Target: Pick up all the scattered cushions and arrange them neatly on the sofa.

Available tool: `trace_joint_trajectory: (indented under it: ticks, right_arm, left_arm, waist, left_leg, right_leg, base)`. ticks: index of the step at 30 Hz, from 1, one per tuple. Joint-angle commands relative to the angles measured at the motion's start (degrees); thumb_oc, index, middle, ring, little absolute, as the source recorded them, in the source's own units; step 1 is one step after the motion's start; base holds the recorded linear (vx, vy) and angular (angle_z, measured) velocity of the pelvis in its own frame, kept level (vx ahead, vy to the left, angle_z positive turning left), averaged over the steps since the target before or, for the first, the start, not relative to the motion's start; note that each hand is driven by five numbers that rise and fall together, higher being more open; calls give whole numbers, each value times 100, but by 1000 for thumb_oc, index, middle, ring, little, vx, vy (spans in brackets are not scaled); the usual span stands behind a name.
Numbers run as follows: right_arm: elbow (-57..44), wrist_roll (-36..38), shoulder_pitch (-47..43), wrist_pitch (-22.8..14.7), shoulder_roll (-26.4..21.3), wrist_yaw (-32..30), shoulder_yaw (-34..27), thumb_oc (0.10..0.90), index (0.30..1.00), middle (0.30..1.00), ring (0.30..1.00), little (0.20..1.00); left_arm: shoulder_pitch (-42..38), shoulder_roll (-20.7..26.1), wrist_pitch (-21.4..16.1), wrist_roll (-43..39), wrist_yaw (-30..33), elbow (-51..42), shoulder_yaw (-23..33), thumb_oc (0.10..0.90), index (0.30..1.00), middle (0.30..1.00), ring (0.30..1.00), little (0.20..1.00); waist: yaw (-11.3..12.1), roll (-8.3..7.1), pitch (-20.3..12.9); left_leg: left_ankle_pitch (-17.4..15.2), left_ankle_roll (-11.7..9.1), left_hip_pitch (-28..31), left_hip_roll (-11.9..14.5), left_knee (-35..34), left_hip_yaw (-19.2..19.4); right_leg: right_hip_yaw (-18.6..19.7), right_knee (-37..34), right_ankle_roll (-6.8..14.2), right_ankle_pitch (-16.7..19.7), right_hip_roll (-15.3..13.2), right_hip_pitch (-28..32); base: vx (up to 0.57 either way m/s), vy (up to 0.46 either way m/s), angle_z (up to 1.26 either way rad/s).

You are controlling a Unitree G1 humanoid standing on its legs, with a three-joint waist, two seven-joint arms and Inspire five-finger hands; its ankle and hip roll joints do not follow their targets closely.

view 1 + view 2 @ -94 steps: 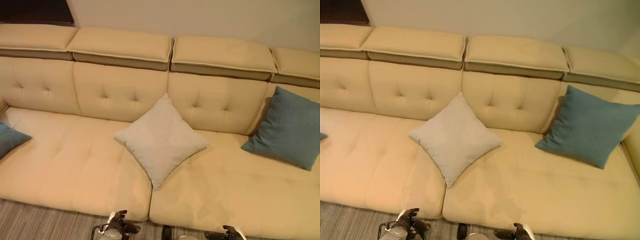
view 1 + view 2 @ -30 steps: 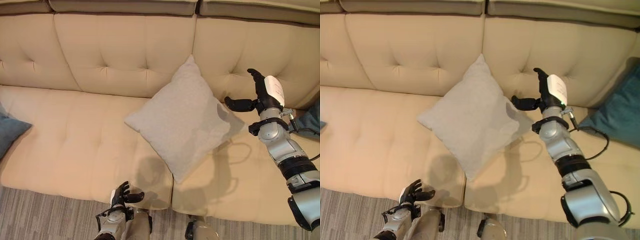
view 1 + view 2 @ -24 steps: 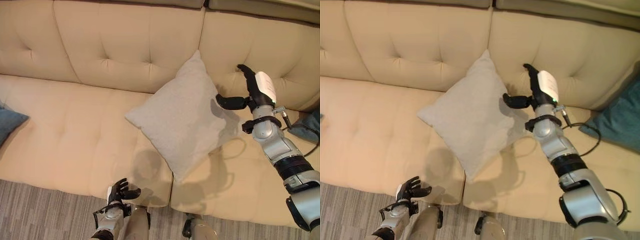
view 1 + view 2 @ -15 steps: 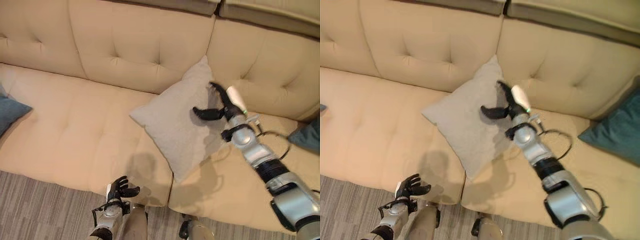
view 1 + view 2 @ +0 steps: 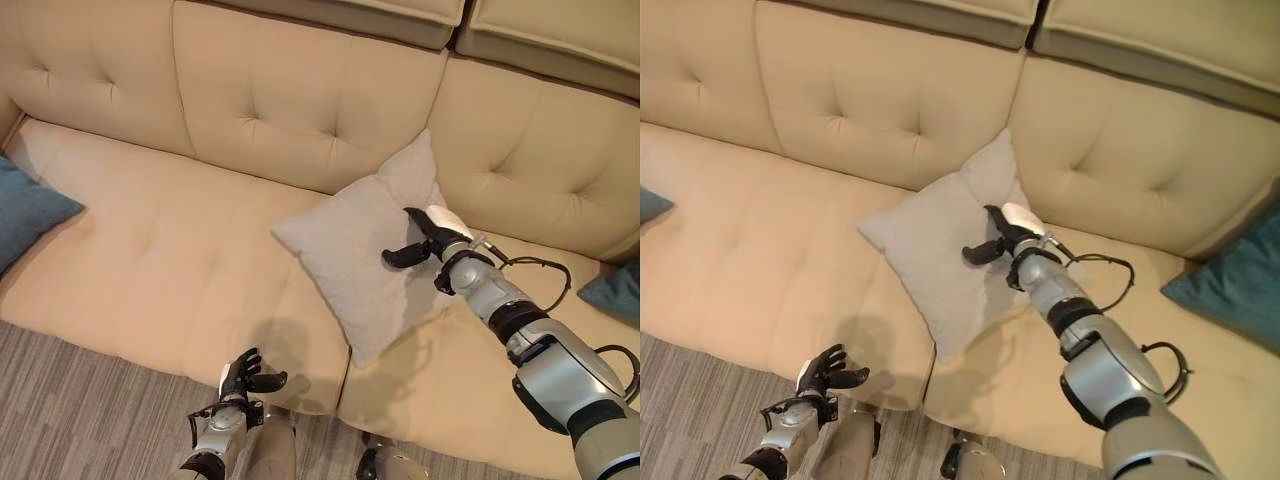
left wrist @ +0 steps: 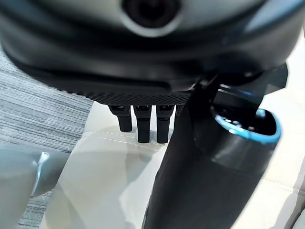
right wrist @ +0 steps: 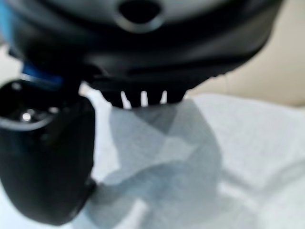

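My right hand [image 5: 425, 240], which hovered open right of the white cushion [image 5: 365, 255] a second ago, now rests on it with fingers spread, not yet clenched, mid-sofa [image 5: 150, 240], so I judge a grasp comes next; left hand [image 5: 243, 378] idles relaxed.

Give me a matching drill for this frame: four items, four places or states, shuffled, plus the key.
Items:
1. white cushion
2. right hand
3. left hand
4. sofa

Places or states:
A. low by the seat's front edge, holding nothing
B. cream, tufted backrest
C. leaning against the backrest, one corner up
D. open, over the cushion's right side

Pairs: 1-C, 2-D, 3-A, 4-B
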Motion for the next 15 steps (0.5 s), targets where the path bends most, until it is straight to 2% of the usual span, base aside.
trace_joint_trajectory:
  ticks: [1,4,7,9,12,13,14,15]
  right_arm:
    - [849,-916,469,284,591,581,807,400,300,300,300,300]
    - [910,-977,979,325,1046,197,437,400,300,300,300,300]
    - [821,-1421,1580,400,1326,-115,338,400,300,300,300,300]
    - [812,-1591,1709,492,1426,-266,283,400,300,300,300,300]
    - [375,-1360,1837,436,1324,-528,42,400,300,300,300,300]
    - [-453,-1430,1953,338,1104,-665,-52,400,300,300,300,300]
    - [-463,-1431,1955,342,1095,-659,-55,400,300,300,300,300]
    - [-1385,-1514,2154,265,751,-789,-283,400,300,300,300,300]
  left_arm:
    - [-403,-32,-174,-6,-156,143,-263,800,900,900,900,900]
    - [-488,-83,-220,-236,-111,-159,-245,800,900,900,900,900]
    - [-644,142,-249,366,161,-1164,-347,800,900,900,900,900]
    - [-761,221,-211,557,269,-1375,-341,800,900,900,900,900]
    - [-994,204,-161,469,448,-1444,-193,800,900,900,900,900]
    - [-1037,199,-179,464,588,-1476,-9,800,900,900,900,900]
    - [-1039,195,-178,464,588,-1476,-10,800,900,900,900,900]
    - [-934,155,-247,364,805,-1626,208,800,900,900,900,900]
  waist:
    - [184,-84,-205]
    - [178,-28,-276]
    - [147,32,-345]
    - [128,59,-381]
    - [-23,26,-475]
    - [-158,-13,-520]
    - [-163,-12,-531]
    - [-291,-51,-615]
  left_leg:
    - [-457,-81,-61,-153,1,-121]
    - [-475,-63,19,-164,1,-126]
    - [-509,-49,72,-183,1,-152]
    - [-529,-44,127,-189,1,-160]
    - [-553,-49,204,-180,1,-115]
    - [-607,-54,291,-151,1,-58]
    - [-590,-49,269,-158,1,-63]
    - [-653,-51,365,-125,1,10]
  right_leg:
    - [159,56,3,-514,-57,-48]
    - [173,47,-4,-538,-59,49]
    - [148,45,10,-557,-82,138]
    - [122,45,24,-573,-96,206]
    - [144,42,38,-568,-97,267]
    - [170,45,47,-578,-86,319]
    - [165,40,49,-563,-92,303]
    - [197,45,59,-580,-82,352]
  base:
    - [1,-38,5]
    - [14,-12,4]
    - [0,-1,2]
    - [2,-2,4]
    - [1,4,1]
    - [-5,15,-7]
    - [26,33,-7]
    - [33,39,-6]
